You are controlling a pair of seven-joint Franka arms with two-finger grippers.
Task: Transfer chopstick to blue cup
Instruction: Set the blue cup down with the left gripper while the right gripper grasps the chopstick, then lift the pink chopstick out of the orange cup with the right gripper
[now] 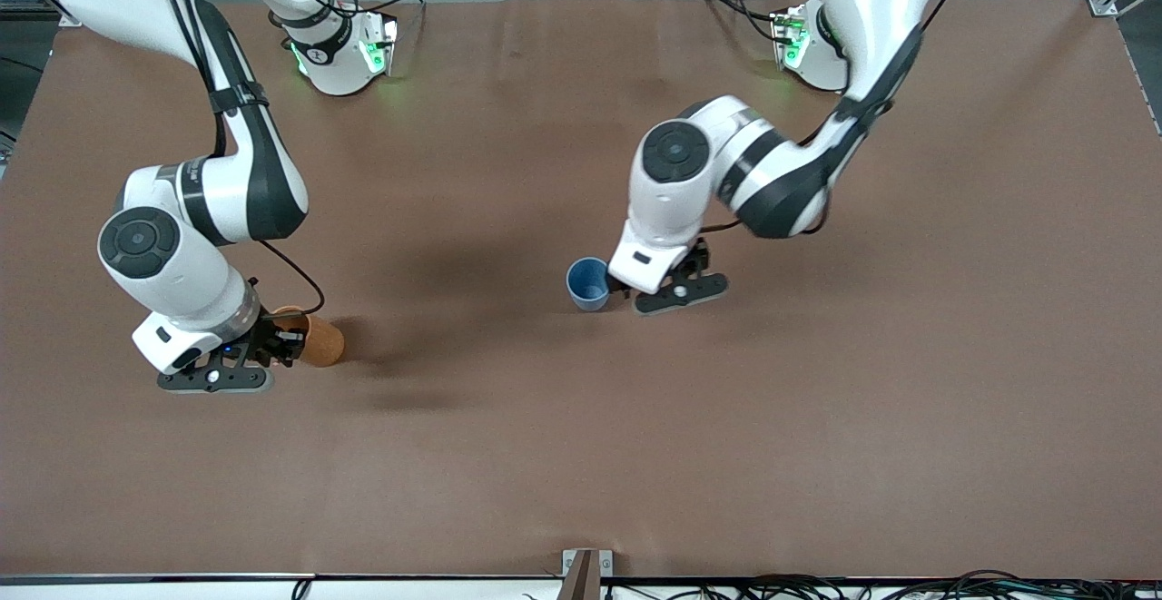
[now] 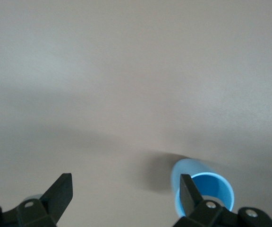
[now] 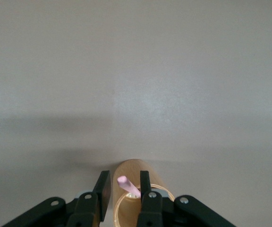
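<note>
Chopstick (image 3: 126,185): pale pink, standing tilted in the orange-brown cup (image 3: 135,176), its tip showing above the rim. Seen only in the right wrist view; in the front view the right gripper hides it.

Right gripper (image 3: 125,189): low over the orange-brown cup's mouth, toward the right arm's end of the table. Fingers (image 3: 104,190) drawn in narrow, one on each side of the chopstick's tip. A sliver of gap seems to show on at least one side; cannot tell whether the pads press the stick yet.

Blue cup (image 1: 588,282): upright near the table's middle, well apart from the orange-brown cup. Looks empty as far as its mouth shows.

Left gripper (image 2: 125,195): just beside the blue cup, on the side toward the left arm's end. Fingers spread wide, holding nothing; one fingertip sits in front of the cup's rim in the left wrist view.

Progress, by my reading: early. The stick is not yet out of its starting cup. Left to do: secure the pinch, lift the stick clear, carry it across to the blue cup, drop it in.
</note>
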